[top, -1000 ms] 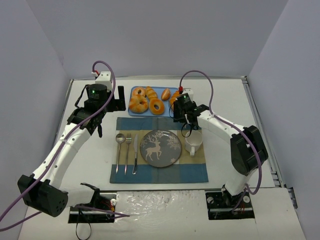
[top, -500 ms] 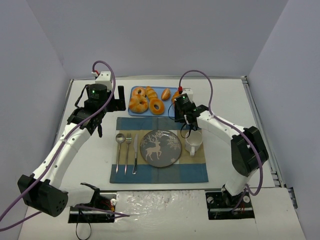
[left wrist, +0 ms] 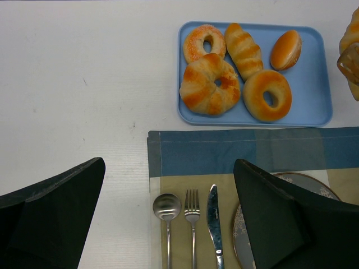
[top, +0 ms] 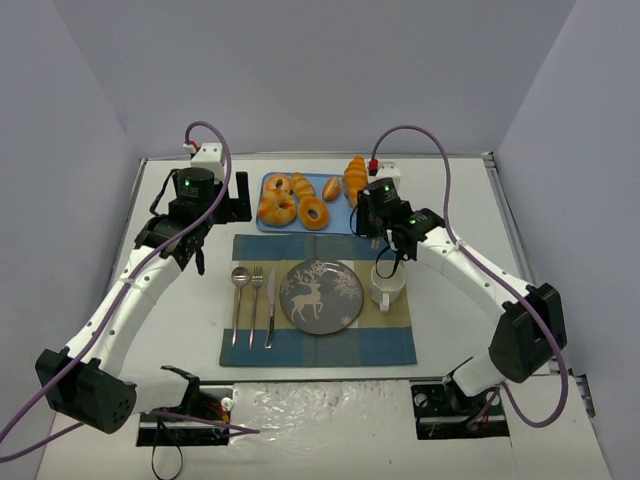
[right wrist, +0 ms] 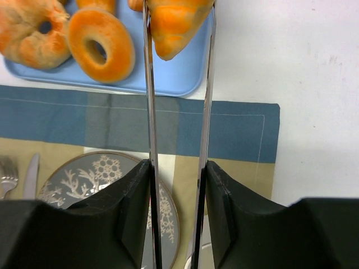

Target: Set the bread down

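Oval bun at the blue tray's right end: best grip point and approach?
Pinch the oval bun mid-length across its short axis, coming straight down. It lies flat and tilted near the rim of the blue tray, with bare tray along both long sides, narrower toward the twisted roll. Its ends taper and may slip.

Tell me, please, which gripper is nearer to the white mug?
Right. The right gripper, holding a croissant, hangs just beyond the white mug; the left gripper is far to the left, past the plate.
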Motion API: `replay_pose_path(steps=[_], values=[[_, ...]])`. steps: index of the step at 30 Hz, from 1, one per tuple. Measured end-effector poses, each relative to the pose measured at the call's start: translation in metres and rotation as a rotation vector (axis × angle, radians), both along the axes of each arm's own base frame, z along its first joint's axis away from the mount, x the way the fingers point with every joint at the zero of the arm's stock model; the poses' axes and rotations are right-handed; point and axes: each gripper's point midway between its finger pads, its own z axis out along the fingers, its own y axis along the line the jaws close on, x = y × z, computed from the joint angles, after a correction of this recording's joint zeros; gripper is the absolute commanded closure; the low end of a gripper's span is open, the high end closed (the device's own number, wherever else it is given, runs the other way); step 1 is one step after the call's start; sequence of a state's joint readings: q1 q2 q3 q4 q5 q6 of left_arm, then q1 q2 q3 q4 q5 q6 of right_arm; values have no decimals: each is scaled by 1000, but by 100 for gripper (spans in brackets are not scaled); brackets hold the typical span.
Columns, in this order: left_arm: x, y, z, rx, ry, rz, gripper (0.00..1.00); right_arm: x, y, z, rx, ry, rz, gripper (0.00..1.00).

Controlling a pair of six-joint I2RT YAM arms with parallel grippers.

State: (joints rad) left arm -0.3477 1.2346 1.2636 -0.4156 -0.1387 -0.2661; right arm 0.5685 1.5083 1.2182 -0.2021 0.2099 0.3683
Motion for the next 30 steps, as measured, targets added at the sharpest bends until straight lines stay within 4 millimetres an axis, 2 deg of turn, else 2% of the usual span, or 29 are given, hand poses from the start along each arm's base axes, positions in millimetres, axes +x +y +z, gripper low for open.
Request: replay_pose_path(steps=[6, 11, 16, 21, 30], values=[[0, 0, 0, 0, 1, 0, 3, -33, 26, 32, 109, -14, 142, 68], [0, 0, 0, 0, 1, 0, 3, -81, 57, 43, 186, 7, 306, 68], [0, 0, 0, 0, 1, 0, 3, -127, 73, 20, 195, 91, 406, 67], [0, 0, -1, 0, 2, 0, 3, -160, 71, -13, 167, 174, 440, 68], [1, 0, -2, 1, 5, -1, 3, -196, 66, -44, 136, 247, 469, 67]])
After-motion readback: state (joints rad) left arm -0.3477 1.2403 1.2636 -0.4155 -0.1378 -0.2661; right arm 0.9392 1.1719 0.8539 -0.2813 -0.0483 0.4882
